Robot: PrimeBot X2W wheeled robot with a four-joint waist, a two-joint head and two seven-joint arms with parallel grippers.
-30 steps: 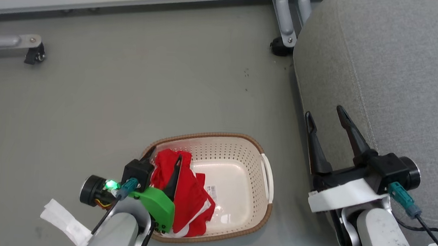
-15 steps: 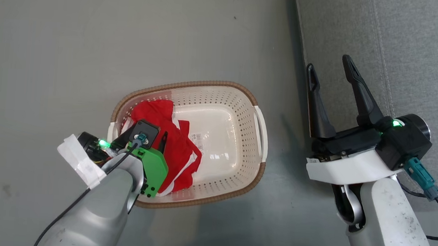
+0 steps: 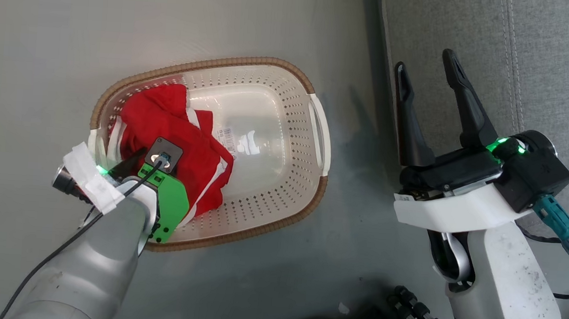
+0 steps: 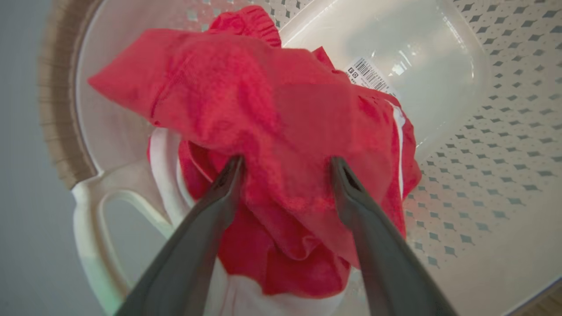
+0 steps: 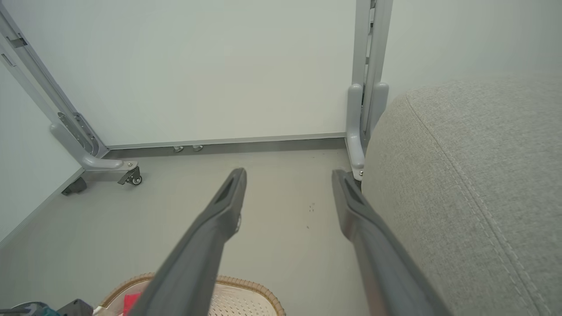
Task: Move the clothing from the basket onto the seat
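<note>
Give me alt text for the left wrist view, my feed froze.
The left pincer is open, its two dark fingers straddling a bunched fold of red clothing heaped at the handle end of the cream perforated basket. Beyond the heap, the basket floor is bare but for a barcode sticker.

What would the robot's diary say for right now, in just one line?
left gripper: open, tips on red fabric clothing | clothing: inside cream perforated plastic basket | right gripper: open, empty, by grey woven-fabric seat
</note>
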